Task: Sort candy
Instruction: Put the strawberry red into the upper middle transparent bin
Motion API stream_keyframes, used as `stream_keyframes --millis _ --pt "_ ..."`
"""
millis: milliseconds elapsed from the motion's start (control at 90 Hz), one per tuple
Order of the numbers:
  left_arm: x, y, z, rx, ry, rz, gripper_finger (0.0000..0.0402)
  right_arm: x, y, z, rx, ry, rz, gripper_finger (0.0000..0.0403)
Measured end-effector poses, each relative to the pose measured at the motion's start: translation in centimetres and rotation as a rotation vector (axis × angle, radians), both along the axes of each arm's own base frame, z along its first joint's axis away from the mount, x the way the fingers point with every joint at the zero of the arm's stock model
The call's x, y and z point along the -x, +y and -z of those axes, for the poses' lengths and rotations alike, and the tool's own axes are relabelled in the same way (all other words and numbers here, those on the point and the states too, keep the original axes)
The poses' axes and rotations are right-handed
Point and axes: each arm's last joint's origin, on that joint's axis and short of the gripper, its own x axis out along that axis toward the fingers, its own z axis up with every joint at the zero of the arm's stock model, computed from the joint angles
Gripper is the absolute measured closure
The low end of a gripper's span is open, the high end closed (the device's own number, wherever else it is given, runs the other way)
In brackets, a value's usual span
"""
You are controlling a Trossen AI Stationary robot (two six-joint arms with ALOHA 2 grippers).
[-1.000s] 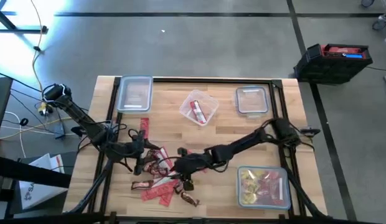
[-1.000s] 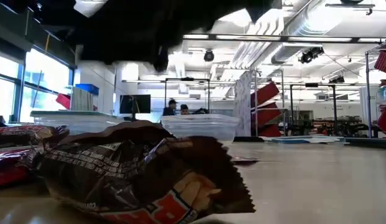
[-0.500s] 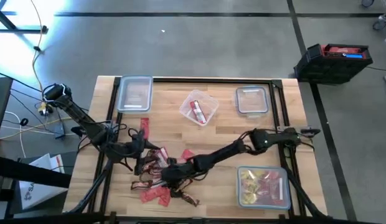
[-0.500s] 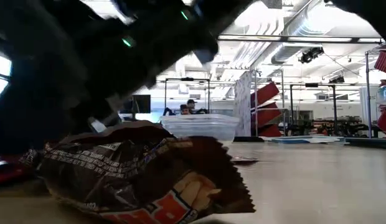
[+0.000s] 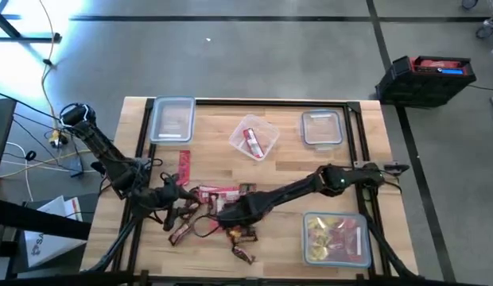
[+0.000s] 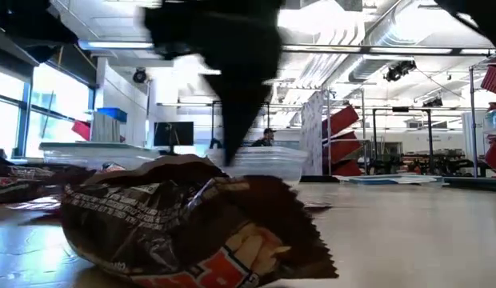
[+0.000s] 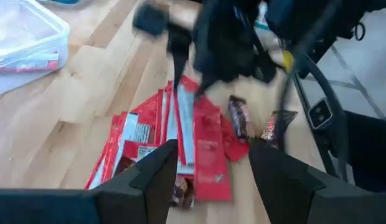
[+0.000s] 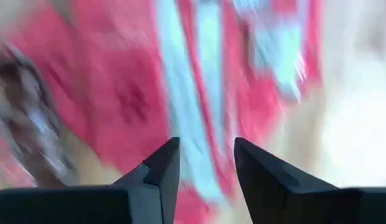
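Two dark arms meet over a pile of flat red rectangular candy packets (image 5: 217, 195) on the wooden table (image 5: 286, 163).

High view: the right gripper (image 5: 224, 213) sits low on the pile's near edge, the left gripper (image 5: 181, 200) just beside it. Low view: a dark brown mini bar (image 6: 192, 228) lies close. Left wrist view: its fingers (image 7: 157, 169) are spread above the red packets. Right wrist view: its fingers (image 8: 160, 167) are parted, red packets right beneath.

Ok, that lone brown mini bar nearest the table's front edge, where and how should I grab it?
Come straight down on the brown mini bar and pinch across its narrow middle. It lies flat on the table, apart from the red packets, so both long sides look free.
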Motion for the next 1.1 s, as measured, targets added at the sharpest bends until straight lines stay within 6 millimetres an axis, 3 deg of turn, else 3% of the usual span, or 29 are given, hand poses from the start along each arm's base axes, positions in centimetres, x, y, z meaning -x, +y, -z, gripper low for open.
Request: stream_keyframes --millis 111,300,422,567,811,989,1100 --pt "0.1 -0.2 0.2 0.011 0.011 -0.005 0.0218 0.6 0.1 0.0 0.059 -0.055 0.026 0.0279" --pt "-0.1 -0.3 0.3 0.006 -0.006 -0.032 0.0218 -2.0 0.5 2.5 -0.025 -0.346 0.003 0.0279" --pt "-0.2 -0.3 0.3 0.003 -0.004 -0.033 0.0218 -3.5 -1.5 4.3 -0.068 -0.485 0.059 0.0279" --pt "-0.2 -0.3 0.3 -0.016 -0.007 -0.029 0.0218 -4.6 -4.1 5.0 -0.111 -0.57 0.151 0.0279" --pt "-0.1 -0.2 0.4 -0.031 -0.003 -0.028 0.0218 -2.9 -6.4 5.9 -0.178 -0.335 0.246 0.0279" --pt "-0.1 -0.3 0.4 -0.031 -0.004 -0.026 0.0218 0.9 -4.6 4.6 -0.126 -0.06 0.276 0.0279" --pt "-0.2 -0.3 0.3 -0.032 -0.011 -0.035 0.0218 3.6 -3.6 3.4 0.007 0.085 0.309 0.0279"
